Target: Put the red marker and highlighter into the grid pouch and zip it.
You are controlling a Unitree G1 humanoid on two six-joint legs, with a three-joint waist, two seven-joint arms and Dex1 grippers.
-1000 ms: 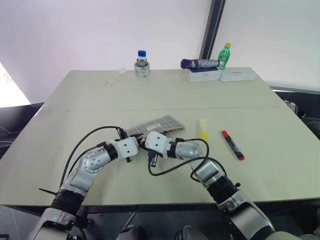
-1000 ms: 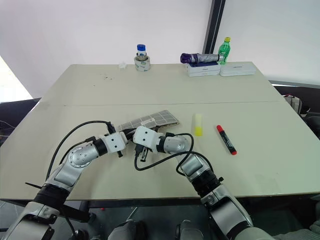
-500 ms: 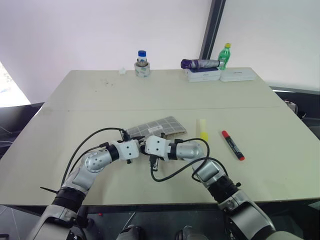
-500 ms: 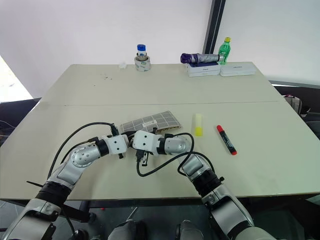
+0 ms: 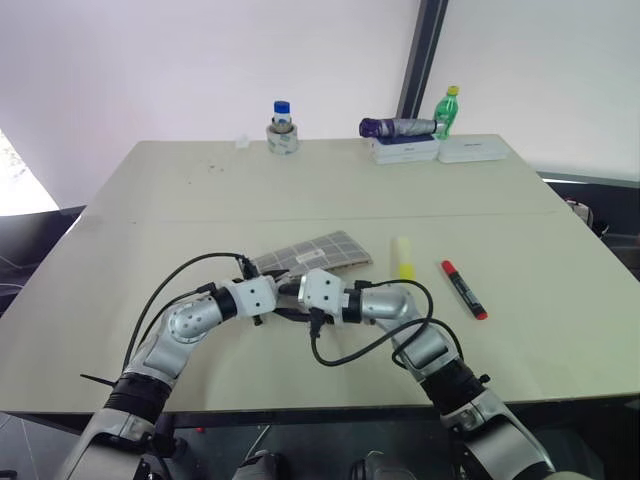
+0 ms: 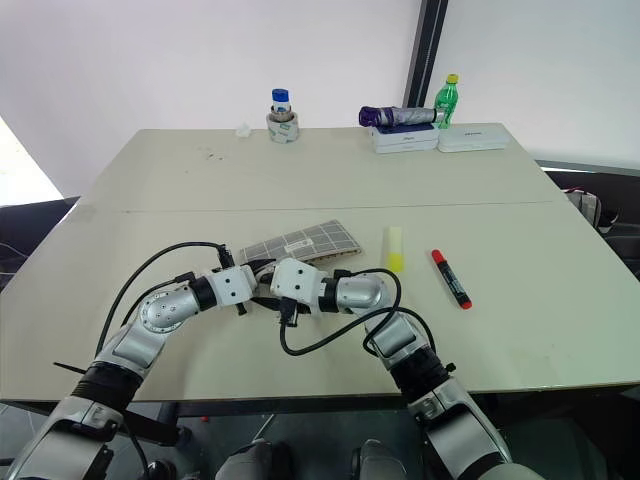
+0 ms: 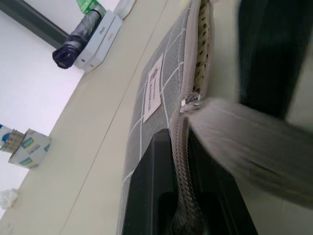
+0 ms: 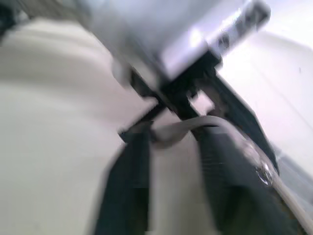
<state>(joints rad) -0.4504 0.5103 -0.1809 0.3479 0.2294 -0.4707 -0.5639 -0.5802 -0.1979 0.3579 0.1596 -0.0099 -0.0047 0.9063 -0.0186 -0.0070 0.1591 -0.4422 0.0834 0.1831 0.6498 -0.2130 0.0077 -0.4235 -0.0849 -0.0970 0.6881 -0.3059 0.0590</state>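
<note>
Grid pouch (image 6: 300, 243) lies mid-table, partly unzipped. Your left gripper (image 7: 182, 196) is pinching its zipper edge; right gripper (image 8: 171, 161) stands spread beside it. Keep that end anchored, fetch the red marker. Highlighter (image 6: 395, 248) and red marker (image 6: 451, 277) wait right. Beige table (image 6: 300, 180), white wall.

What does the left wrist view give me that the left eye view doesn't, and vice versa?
Left wrist view: the zipper close up, parted beyond its slider, the left gripper shut on that edge of the grid pouch. Left eye view: the highlighter and the red marker on the table, right of the pouch, outside it. Both: the pouch and the folded umbrella at the far edge.
</note>
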